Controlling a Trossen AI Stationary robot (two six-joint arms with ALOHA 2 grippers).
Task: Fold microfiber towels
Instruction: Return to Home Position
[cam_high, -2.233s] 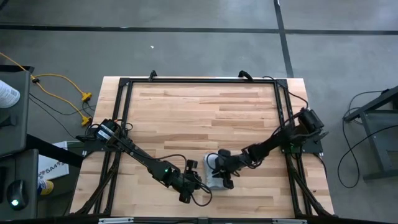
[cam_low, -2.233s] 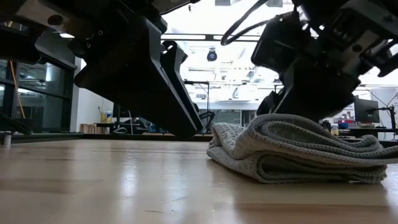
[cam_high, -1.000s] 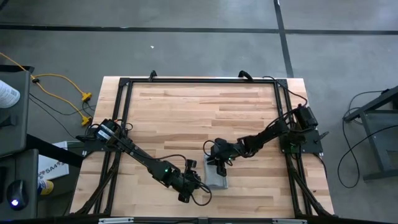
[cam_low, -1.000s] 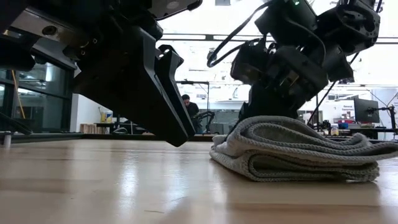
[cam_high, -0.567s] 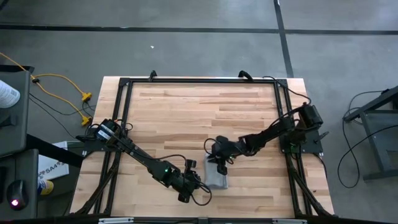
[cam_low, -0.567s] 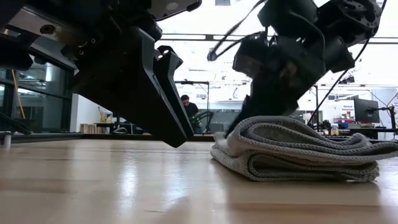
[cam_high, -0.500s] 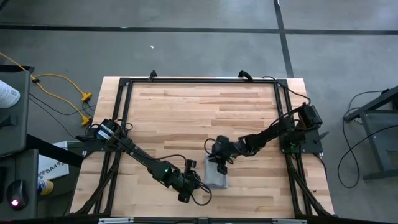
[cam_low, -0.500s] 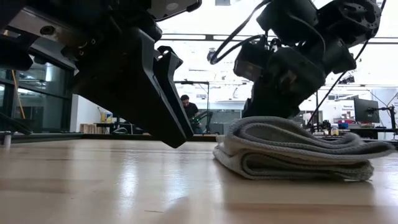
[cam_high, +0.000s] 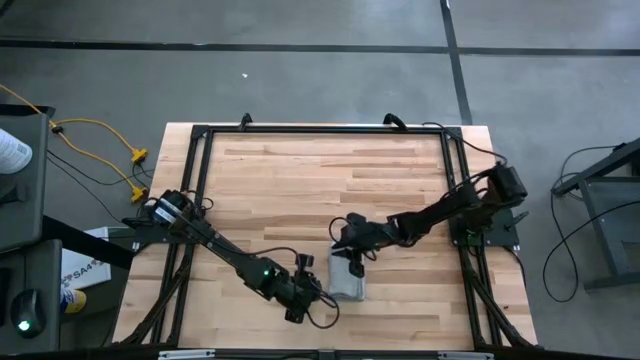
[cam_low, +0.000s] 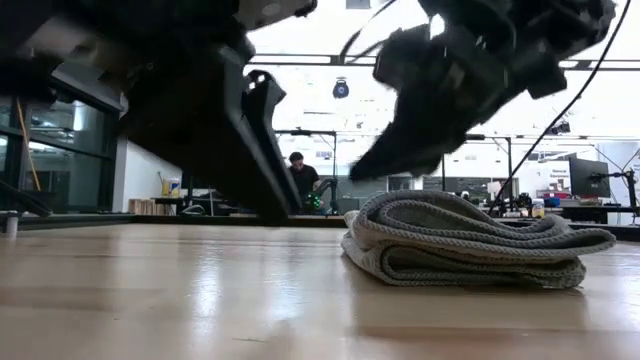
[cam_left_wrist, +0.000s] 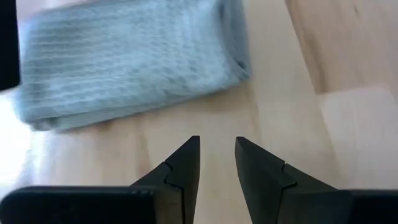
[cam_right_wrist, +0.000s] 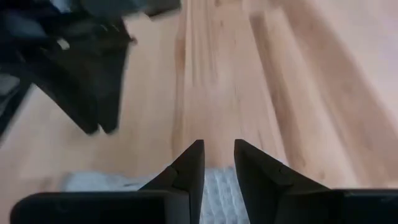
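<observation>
The light grey microfiber towel (cam_high: 350, 284) lies folded in several layers on the wooden table, near its front edge; it also shows in the low view (cam_low: 470, 240). My right gripper (cam_high: 350, 247) hangs part open and empty just above and beyond the towel's far end, clear of it in the low view (cam_low: 400, 150); its wrist view shows the towel's edge (cam_right_wrist: 219, 186) below its fingers. My left gripper (cam_high: 303, 292) is part open and empty, low over the table just left of the towel (cam_left_wrist: 130, 62).
Bare wooden tabletop (cam_high: 320, 180) stretches across the far half of the table. A black frame (cam_high: 200, 135) runs along the table's edges. My left arm shows as a dark blur in the right wrist view (cam_right_wrist: 81, 68). A person (cam_low: 300, 175) sits far off in the room behind.
My right gripper has come up off the top of the folded towel and drawn slightly toward the table's far edge. The towel stays folded where it was and sits a little flatter.
</observation>
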